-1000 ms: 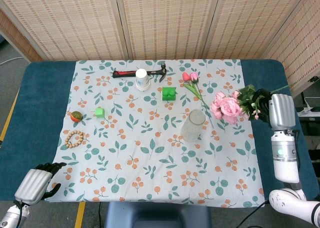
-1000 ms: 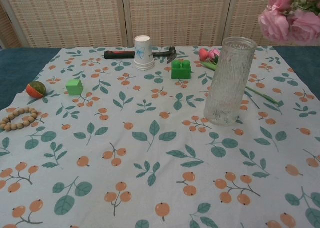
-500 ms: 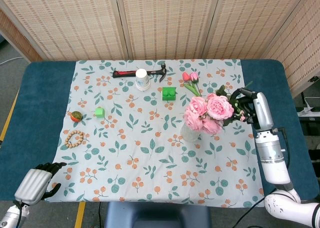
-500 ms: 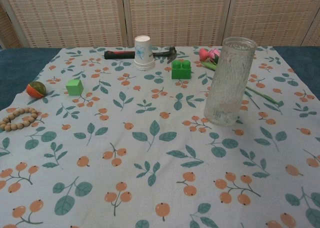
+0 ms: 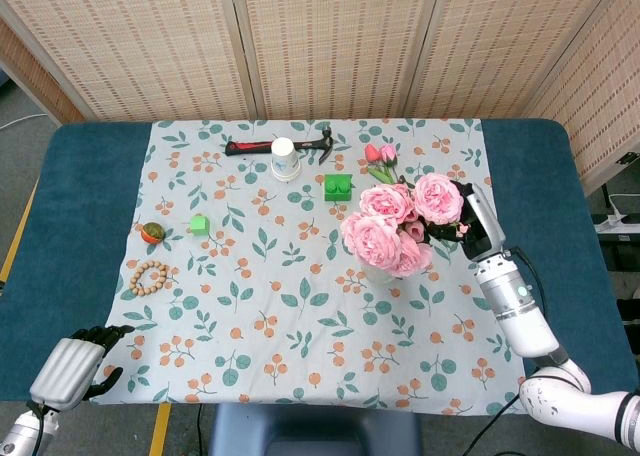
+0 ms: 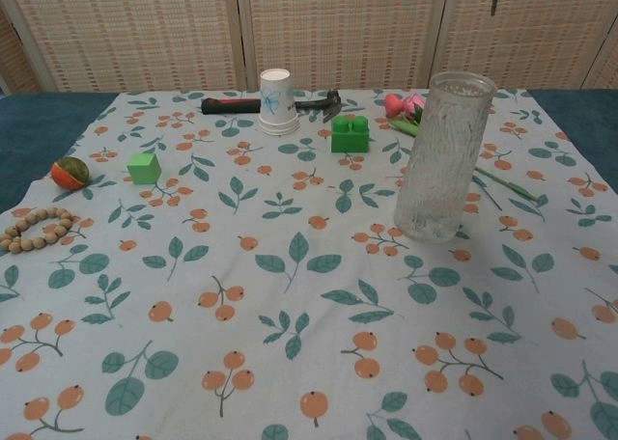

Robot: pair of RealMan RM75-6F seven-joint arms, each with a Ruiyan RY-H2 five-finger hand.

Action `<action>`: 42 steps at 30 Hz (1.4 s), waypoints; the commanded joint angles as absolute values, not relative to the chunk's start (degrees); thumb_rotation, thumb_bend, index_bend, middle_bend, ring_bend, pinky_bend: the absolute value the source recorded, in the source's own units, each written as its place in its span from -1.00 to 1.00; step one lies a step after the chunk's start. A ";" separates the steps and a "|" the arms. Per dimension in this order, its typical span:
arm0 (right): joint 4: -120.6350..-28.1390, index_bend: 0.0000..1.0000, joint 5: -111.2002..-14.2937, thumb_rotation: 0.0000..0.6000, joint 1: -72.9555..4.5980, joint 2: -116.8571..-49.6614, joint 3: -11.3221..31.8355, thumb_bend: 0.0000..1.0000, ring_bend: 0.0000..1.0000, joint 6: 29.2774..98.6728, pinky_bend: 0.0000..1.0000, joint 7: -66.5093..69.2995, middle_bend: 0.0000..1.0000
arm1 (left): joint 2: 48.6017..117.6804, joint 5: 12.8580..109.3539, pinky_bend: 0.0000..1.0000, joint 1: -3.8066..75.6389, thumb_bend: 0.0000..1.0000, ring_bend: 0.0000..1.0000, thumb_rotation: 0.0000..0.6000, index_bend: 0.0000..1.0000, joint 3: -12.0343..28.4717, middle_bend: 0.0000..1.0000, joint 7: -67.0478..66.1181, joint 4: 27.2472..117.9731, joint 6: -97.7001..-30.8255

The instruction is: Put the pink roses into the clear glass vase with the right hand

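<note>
Just left of fingers (roses)

The vase stood right of centre on the tablecloth, the roses held above it by the right hand at its three o'clock. The toy brick sat at the vase's eleven o'clock, cup and hammer beyond. Bead bracelet lay far at nine o'clock, the left hand off the near-left corner.

From your head view, the pink roses cover nearly all of the clear glass vase; chest view cuts off everything but a stem tip.
</note>
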State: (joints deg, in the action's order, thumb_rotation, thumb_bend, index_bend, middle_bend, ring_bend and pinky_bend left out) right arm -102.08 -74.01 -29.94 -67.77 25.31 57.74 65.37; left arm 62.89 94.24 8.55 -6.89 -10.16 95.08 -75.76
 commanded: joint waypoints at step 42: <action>-101.27 0.68 -81.19 1.00 -32.23 -62.21 17.21 0.30 1.00 55.07 1.00 93.31 1.00 | 62.79 94.26 -0.15 8.68 -0.33 -0.37 1.00 -0.54 -7.11 -0.37 -10.23 95.51 -75.34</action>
State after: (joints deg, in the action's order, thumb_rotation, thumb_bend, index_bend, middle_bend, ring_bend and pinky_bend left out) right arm -100.82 -81.42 -32.36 -62.56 17.15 54.96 93.70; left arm 62.79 94.26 8.68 -7.11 -10.23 95.51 -75.34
